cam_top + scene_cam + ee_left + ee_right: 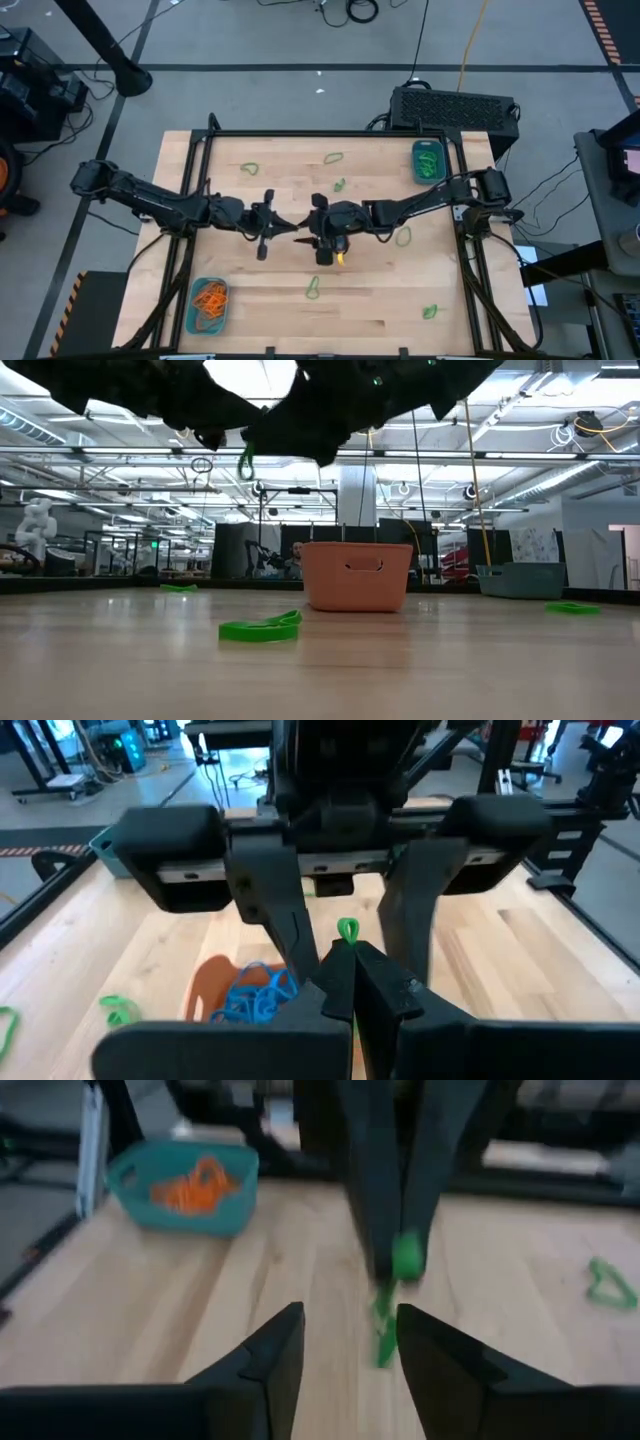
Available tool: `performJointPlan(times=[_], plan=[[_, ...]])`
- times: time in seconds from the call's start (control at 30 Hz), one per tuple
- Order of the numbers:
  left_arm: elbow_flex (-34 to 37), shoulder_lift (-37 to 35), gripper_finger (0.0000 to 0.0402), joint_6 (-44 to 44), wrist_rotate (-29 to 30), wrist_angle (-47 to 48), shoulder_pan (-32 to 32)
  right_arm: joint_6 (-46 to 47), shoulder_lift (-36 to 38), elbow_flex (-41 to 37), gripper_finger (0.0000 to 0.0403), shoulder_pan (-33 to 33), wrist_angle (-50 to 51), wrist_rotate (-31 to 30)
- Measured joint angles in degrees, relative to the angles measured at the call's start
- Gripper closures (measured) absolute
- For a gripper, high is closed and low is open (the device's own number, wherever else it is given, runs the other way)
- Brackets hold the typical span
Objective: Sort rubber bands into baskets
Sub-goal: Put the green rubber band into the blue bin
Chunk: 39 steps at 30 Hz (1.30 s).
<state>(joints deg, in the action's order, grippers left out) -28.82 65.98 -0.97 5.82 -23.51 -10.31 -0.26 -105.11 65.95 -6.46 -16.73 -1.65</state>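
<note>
Handover at table centre: left gripper is clamped on a green rubber band. Right gripper, at its 3 o'clock, stands open; close fully before left releases.

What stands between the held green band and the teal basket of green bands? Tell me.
The open right gripper faces the green band pinched in the shut left gripper, and the right arm lies along the straight path toward the teal basket. Nothing else visible.
</note>
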Motion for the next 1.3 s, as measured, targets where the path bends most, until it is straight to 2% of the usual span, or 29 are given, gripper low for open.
performJointPlan(times=[0.17, 0.3, 0.43, 0.6, 0.63, 0.77, 0.97, 1.1, 1.3], plan=[[-0.02, 1.07, 0.04, 0.02, -0.69, -1.98, 0.0, -0.21, 0.06, 0.02, 0.0236, 0.0, -3.05, 0.0], [-0.02, 1.18, 0.0401, -0.89, -0.81, -1.83, -0.02, -0.22, 0.06, 0.02, 0.0239, 0.0, -3.33, 0.0], [-0.02, 1.18, 0.0401, -0.92, -0.85, -2.08, 0.0, -0.21, 0.06, 0.02, 0.0278, -0.01, -2.41, -0.05], [-0.02, 1.18, 0.0394, -0.92, -0.86, -1.87, -0.01, -1.18, 0.06, 0.02, 0.038, 0.0, -1.46, -0.13], [-0.02, 1.18, 0.039, -0.92, -0.84, -1.71, 0.0, -1.76, 0.06, 0.02, 0.039, -0.02, -1.41, -0.14], [-0.02, 1.18, 0.0366, -0.9, -0.17, 0.47, 0.01, -1.09, 0.06, 0.02, 0.0398, -0.03, -0.62, -1.38], [-0.02, 1.18, 0.0309, 0.64, -0.04, 4.77, -0.01, -0.63, 0.72, 0.07, 0.0401, 0.16, 2.55, -2.45], [-0.03, 1.18, 0.0273, 2.77, -0.02, 6.66, 0.01, 1.02, 3.43, 0.13, 0.0402, 0.46, 10.06, -8.24], [-0.07, 1.18, 0.0256, 4.15, 2.41, 14.28, 0.52, 1.11, 13.11, 0.13, 0.0402, 2.35, 34.96, -19.95]])
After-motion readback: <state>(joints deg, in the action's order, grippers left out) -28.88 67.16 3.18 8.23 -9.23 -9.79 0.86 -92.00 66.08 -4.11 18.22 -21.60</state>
